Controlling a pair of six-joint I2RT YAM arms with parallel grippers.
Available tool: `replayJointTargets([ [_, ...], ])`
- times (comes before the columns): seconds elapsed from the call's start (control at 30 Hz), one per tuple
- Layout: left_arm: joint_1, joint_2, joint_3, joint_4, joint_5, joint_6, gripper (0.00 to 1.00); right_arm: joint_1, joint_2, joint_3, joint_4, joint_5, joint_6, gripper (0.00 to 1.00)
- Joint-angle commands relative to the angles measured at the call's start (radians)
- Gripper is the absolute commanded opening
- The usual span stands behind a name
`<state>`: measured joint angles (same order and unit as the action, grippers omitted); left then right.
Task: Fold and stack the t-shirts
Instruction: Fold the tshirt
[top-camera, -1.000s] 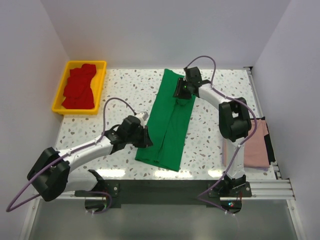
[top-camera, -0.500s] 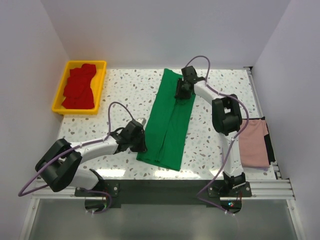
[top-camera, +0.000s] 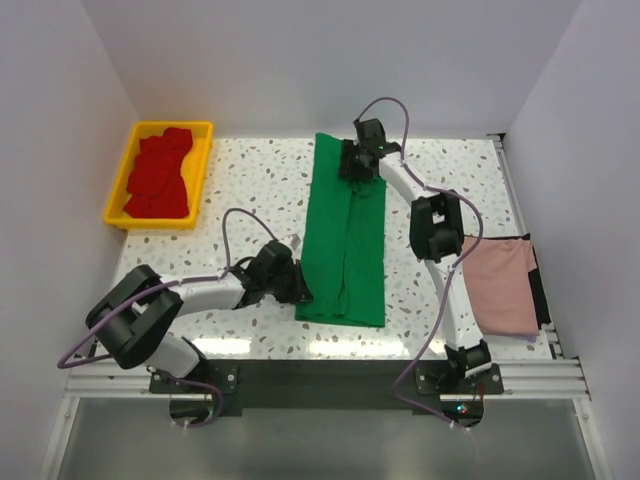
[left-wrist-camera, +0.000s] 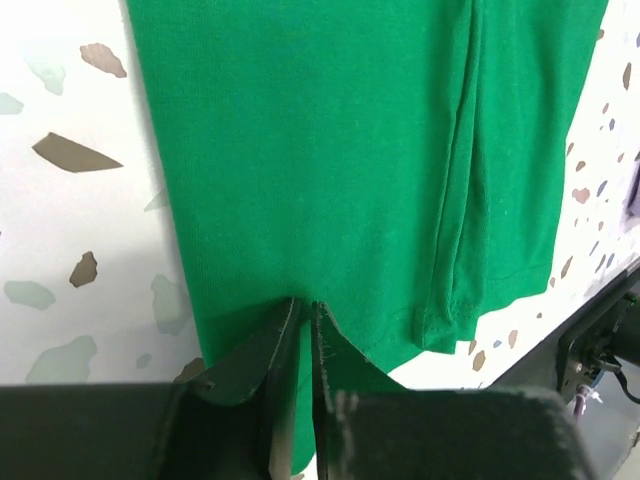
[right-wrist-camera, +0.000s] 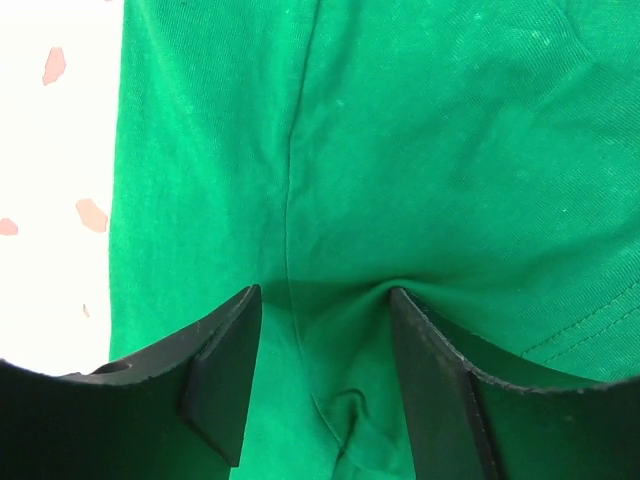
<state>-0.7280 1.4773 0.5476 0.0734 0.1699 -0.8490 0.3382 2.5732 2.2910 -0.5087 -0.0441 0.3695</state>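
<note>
A bright green t-shirt (top-camera: 345, 240), folded into a long strip, lies straight down the middle of the table. My left gripper (top-camera: 298, 292) sits at its near left corner. In the left wrist view the left gripper (left-wrist-camera: 303, 302) is shut on the green t-shirt (left-wrist-camera: 330, 150), a thin layer of hem pinched between the jaws. My right gripper (top-camera: 352, 168) rests on the shirt's far end. In the right wrist view the right gripper (right-wrist-camera: 323, 290) stands open, with a small bunch of the green t-shirt (right-wrist-camera: 400, 150) loose between the fingers. A dusty pink t-shirt (top-camera: 500, 285) hangs over the right edge.
A yellow tray (top-camera: 118, 215) at the back left holds red t-shirts (top-camera: 160, 172). White walls close in the left, far and right sides. The right arm's elbow (top-camera: 435, 225) stands beside the green shirt's right edge.
The green shirt has swung from slanted to straight. The left gripper closed on its near left corner. The right gripper shifted toward the back with the far end and opened wider.
</note>
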Motion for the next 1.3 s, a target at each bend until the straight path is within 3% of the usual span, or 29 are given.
replayJointTargets([
  [0.0, -0.007, -0.035, 0.015, -0.035, 0.017, 0.016, 0.16, -0.007, -0.070, 0.033, -0.011, -0.026, -0.034, 0.58],
  [0.07, -0.007, -0.093, 0.023, -0.060, 0.025, 0.036, 0.23, -0.010, -0.142, 0.013, -0.011, -0.034, -0.023, 0.61],
  [0.2, -0.005, -0.187, 0.045, -0.141, 0.034, 0.083, 0.28, -0.010, -0.306, -0.072, -0.045, -0.037, 0.055, 0.61],
  [0.33, -0.004, -0.233, 0.026, -0.185, 0.033, 0.097, 0.25, -0.002, -0.552, -0.396, 0.036, -0.118, 0.172, 0.59],
  [0.43, -0.005, -0.232, 0.012, -0.175, 0.030, 0.096, 0.21, 0.024, -0.766, -0.812, 0.134, -0.131, 0.241, 0.56],
  [0.63, -0.005, -0.206, -0.037, -0.164, 0.019, 0.105, 0.18, 0.125, -1.080, -1.275, 0.205, -0.120, 0.281, 0.50],
  [0.77, -0.007, -0.149, -0.069, -0.155, 0.060, 0.105, 0.13, 0.223, -1.199, -1.438, 0.197, -0.096, 0.295, 0.44],
  [1.0, -0.008, -0.164, -0.126, -0.175, 0.072, 0.087, 0.09, 0.239, -1.396, -1.617, 0.118, -0.060, 0.304, 0.44],
  [1.1, -0.008, -0.221, -0.103, -0.214, 0.075, 0.085, 0.12, 0.239, -1.455, -1.648, 0.070, -0.069, 0.296, 0.46],
  [1.27, -0.008, -0.302, -0.043, -0.305, 0.046, 0.088, 0.31, 0.239, -1.509, -1.709, 0.013, -0.091, 0.318, 0.49],
])
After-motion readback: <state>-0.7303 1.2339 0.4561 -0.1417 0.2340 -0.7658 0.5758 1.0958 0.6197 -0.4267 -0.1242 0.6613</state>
